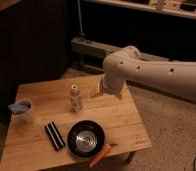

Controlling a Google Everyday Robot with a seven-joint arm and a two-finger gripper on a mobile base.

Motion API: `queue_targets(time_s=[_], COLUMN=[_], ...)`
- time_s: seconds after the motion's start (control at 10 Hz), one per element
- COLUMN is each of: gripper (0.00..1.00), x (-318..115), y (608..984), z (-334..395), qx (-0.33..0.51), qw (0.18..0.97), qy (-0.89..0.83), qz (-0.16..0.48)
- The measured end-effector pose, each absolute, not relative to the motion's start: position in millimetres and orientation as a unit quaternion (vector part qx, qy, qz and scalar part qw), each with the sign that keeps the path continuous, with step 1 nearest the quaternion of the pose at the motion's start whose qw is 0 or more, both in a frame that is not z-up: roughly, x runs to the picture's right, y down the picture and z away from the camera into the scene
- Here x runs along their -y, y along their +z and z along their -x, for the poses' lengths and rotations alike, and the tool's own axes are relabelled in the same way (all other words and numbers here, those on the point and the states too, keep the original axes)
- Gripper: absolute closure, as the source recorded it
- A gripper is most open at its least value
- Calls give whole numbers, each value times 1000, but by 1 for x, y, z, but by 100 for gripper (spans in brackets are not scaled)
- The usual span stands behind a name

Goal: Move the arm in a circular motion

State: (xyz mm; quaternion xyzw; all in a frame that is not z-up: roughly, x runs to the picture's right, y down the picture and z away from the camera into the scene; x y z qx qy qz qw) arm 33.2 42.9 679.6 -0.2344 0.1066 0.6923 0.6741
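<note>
Hovering above wooden table (pixel 127 119), arm (pixel 156 75) ends in gripper (pixel 96 93), which is open; white bottle (pixel 75 99) just left of gripper, black bowl (pixel 86 139) nearer camera.

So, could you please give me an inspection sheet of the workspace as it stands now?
Surface: wooden table, a low square top.
Job's things: the arm, off-white, reaches in from the right over the table's far side.
Clutter: white bottle-like figure upright near the middle; white cup with a blue cloth in it at the left edge; black striped block; black bowl; carrot at the front edge.
Grippers: the gripper hangs to the right of the figure, not touching it.
Cables: a dark curve on the floor at lower right, possibly a cable.
Surroundings: speckled floor; dark shelving behind.
</note>
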Motion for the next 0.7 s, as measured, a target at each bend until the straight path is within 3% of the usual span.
queue_targets(time_s=[0.2,0.7], gripper=[20,20], x=[-60,-48], y=[680,683], z=[7,116], qx=[-89,-19], qw=[690,757], qy=[665,562], qz=[271,333])
